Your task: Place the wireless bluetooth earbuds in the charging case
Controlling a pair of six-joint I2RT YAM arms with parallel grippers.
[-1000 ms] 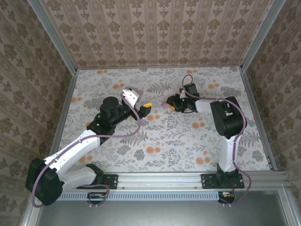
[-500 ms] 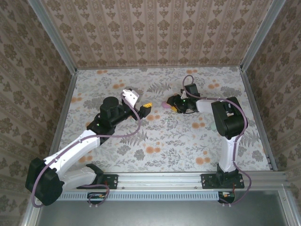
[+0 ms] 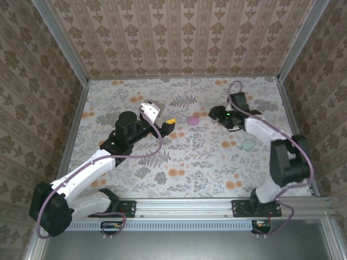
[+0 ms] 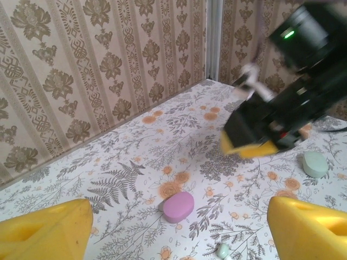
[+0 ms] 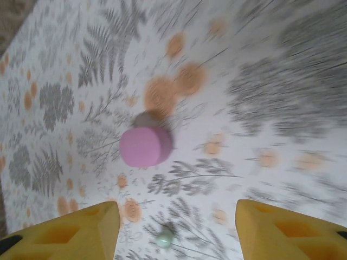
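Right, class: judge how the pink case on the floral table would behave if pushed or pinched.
The pink case looks smooth and rounded, so it may slip from a pinch. It lies flat and low, so a push would probably slide it, not tip it.

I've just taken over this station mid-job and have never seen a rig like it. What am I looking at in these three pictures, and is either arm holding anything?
Two robot arms are bolted at the near edge of a flower-patterned table. Each ends in a two-finger gripper with yellow pads. The wide picture looks down from above and behind, showing the left gripper and the right gripper. The other two pictures come from a camera on each wrist, so the yellow blocks in their bottom corners are that arm's own fingers. Between the grippers lies the small pink rounded matte charging case, lid closed. Near it is a tiny pale green round piece, possibly an earbud. Farther right lies a pale green pebble-shaped object. Both grippers are open and hold nothing.
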